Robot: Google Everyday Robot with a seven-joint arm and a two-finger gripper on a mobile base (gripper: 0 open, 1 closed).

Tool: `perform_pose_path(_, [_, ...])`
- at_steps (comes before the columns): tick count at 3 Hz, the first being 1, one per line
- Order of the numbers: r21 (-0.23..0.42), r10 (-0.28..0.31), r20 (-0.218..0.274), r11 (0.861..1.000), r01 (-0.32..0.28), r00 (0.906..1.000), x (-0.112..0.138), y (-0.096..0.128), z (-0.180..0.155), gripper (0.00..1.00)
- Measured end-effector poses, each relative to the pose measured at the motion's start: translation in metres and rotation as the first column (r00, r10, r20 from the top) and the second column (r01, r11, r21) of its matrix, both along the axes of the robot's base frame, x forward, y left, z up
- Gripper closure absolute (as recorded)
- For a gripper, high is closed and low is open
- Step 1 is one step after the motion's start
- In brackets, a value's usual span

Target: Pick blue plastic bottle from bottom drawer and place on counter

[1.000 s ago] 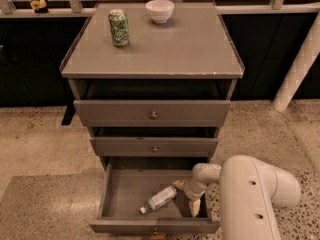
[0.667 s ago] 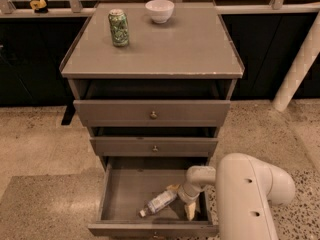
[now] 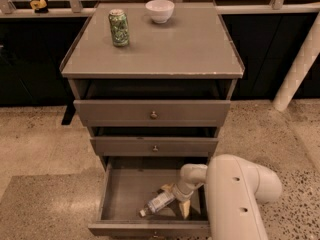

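Bottle [image 3: 159,202] first: it lies on its side on the drawer [image 3: 120,196] floor, about midway across and near the front edge. Its white cap points at the front left corner and its base toward the right wall. The gripper [image 3: 176,199] is down inside the drawer at that base end. Its fingers [image 3: 184,209] are spread, one behind the bottle and one in front, so the bottle sits between them.

We judge the step in hand to be the grasp. To do it well we would close squarely across the body, not on the tapering neck, because a round bottle lying flat can roll or squirt out of a skewed pinch. The lift should then come up and toward the front edge, since the two upper drawers overhang the rear of this one. The counter [image 3: 170,54] has bare room along its front edge, well away from the can [image 3: 119,28] and the bowl [image 3: 160,10] near its back edge.

We cannot tell whether either finger touches the bottle yet. The arm [image 3: 235,199] hides the drawer's right front corner, and the frame cuts off the drawer front.
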State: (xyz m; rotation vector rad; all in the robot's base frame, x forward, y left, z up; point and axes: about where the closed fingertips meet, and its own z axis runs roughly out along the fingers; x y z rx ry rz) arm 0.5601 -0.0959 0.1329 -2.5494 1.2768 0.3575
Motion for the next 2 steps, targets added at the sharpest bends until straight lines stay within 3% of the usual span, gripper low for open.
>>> perform_pose_path(1, [0.018, 0.048, -0.016, 0.999, -0.048, 0.9987, 0.0117, 0.0195, -0.0162, 0.00])
perform_pose_path(2, [0.018, 0.048, -0.016, 0.999, -0.048, 0.9987, 0.0117, 0.0195, -0.0162, 0.00])
